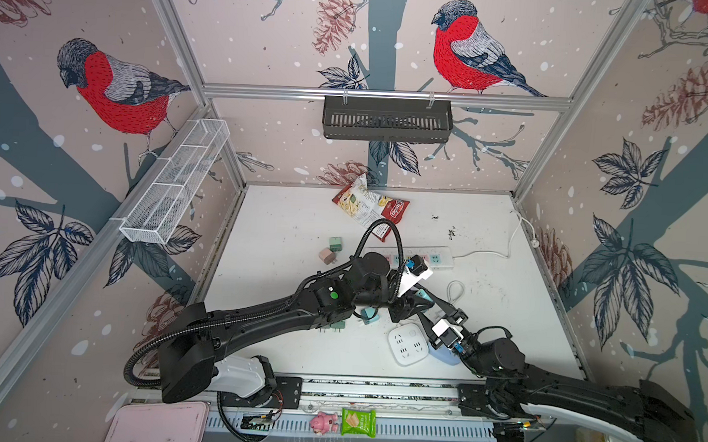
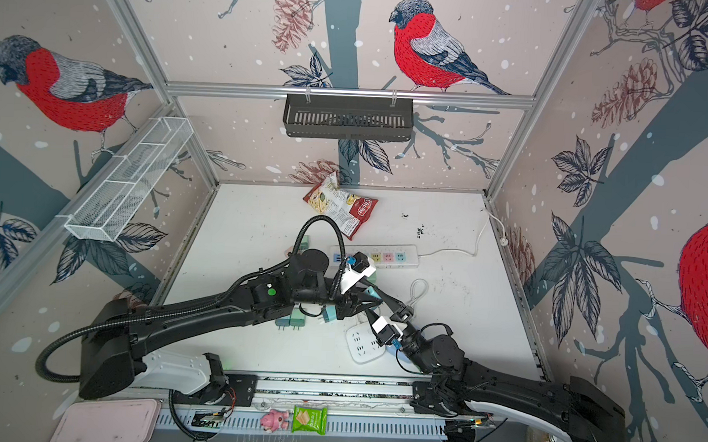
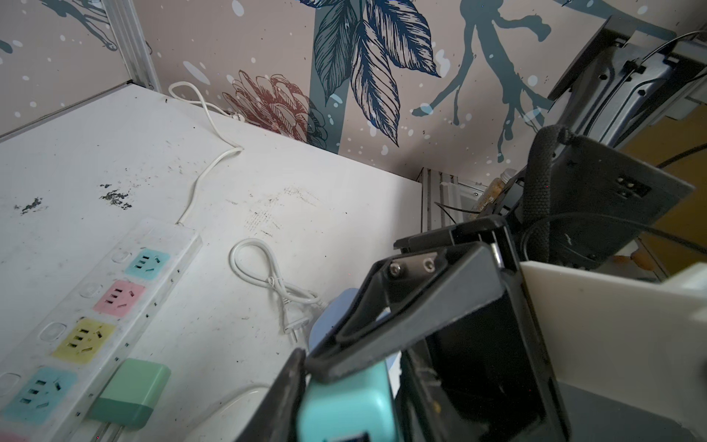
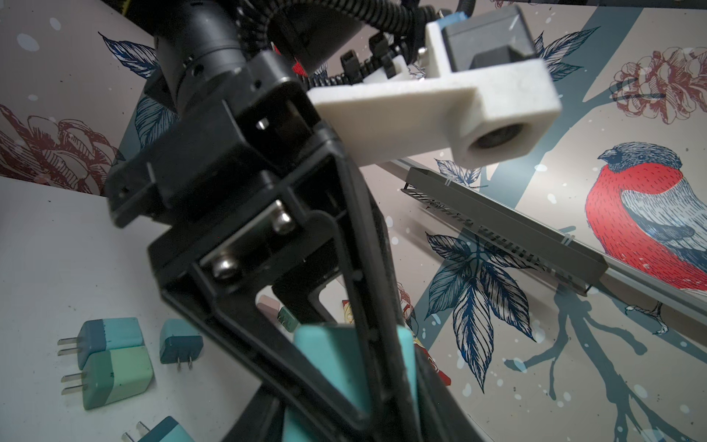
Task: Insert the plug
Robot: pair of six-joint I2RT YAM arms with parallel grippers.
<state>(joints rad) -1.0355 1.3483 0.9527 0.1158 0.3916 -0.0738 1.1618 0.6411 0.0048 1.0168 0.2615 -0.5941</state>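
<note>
A light teal plug [image 1: 423, 294] [image 2: 370, 292] hangs above the middle of the table, where both grippers meet. My left gripper [image 1: 418, 300] [image 3: 346, 405] is shut on it; in the left wrist view the teal plug [image 3: 344, 409] fills the gap between the two fingers. From the other side my right gripper [image 1: 433, 305] [image 4: 336, 386] is also shut on this plug [image 4: 325, 356], with its fingers crossing those of the left one. A long white power strip [image 1: 439, 260] [image 3: 95, 317] with coloured sockets lies just behind them.
A white square socket block [image 1: 408, 343] sits in front of the grippers. Several spare plugs [image 4: 111, 358] lie on the table under the left arm, and a green one [image 3: 130, 394] lies beside the strip. A looped white cable [image 3: 267, 283] and a snack bag [image 1: 369, 208] lie nearby.
</note>
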